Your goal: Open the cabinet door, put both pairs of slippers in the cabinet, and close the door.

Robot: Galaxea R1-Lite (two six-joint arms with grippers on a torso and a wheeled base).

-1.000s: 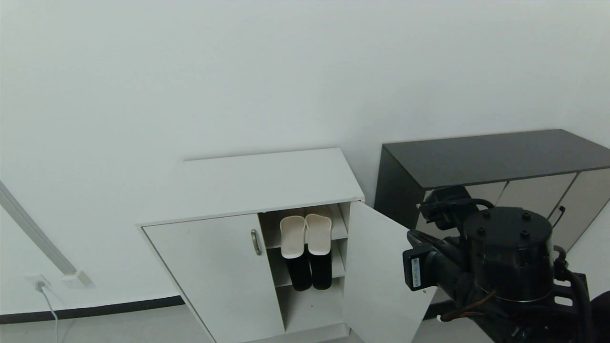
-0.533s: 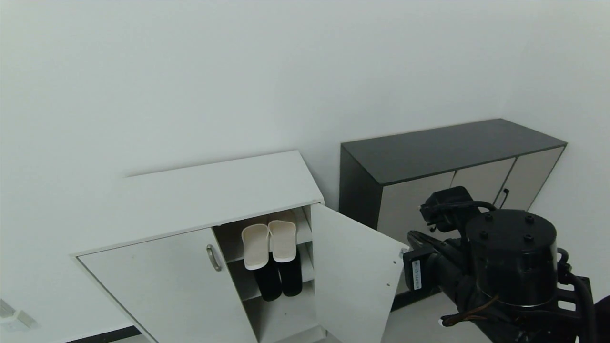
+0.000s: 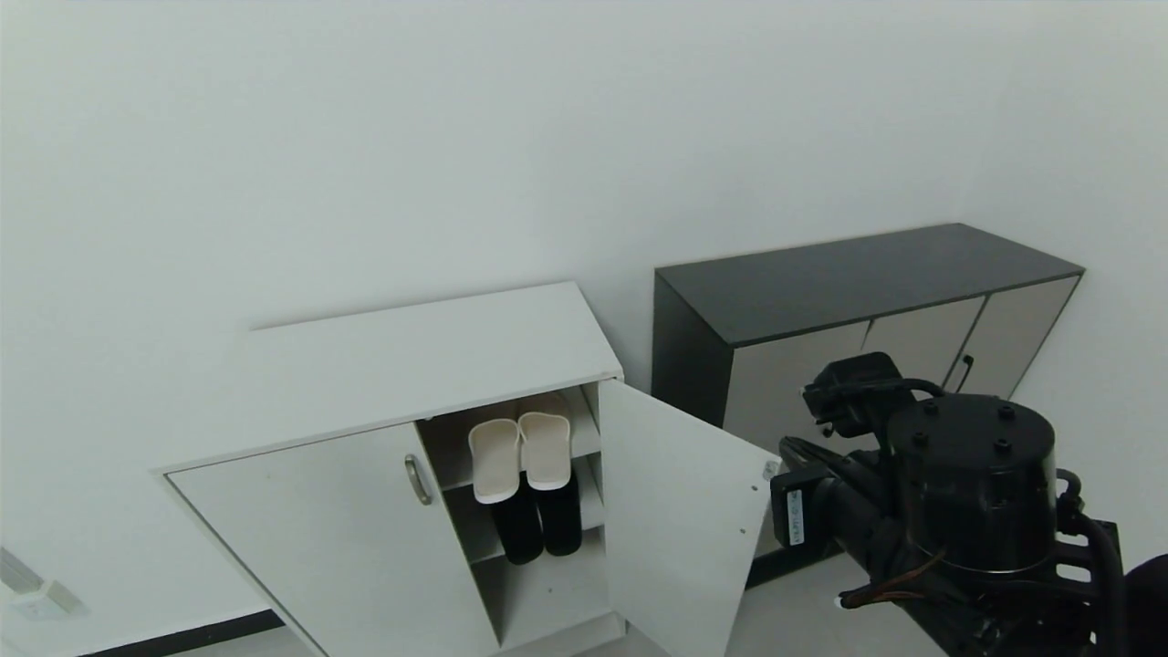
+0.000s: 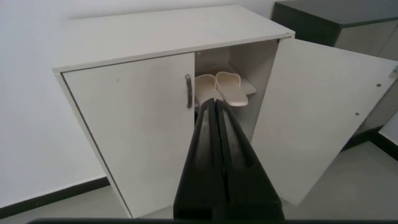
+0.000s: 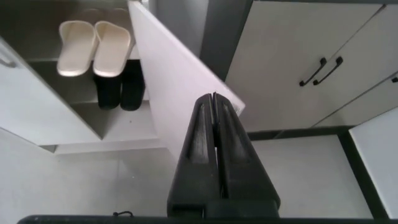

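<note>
White wall [image 3: 456, 137] and pale floor [image 3: 803, 620], with open floor before the cabinet [image 3: 411, 356]. Its right door [image 3: 675, 511] is swung wide toward the dark cabinet [image 3: 849, 283]; the left door [image 3: 338, 538] is shut. White slippers [image 3: 520, 456] on the upper shelf, heels overhanging its edge. Black slippers [image 3: 538, 529] on the next shelf directly below, fronts lost in shadow. Left jaws pressed together, empty, facing the open compartment, apart from it. Right jaws likewise closed, empty, near the open door's free edge; contact unclear.
</note>
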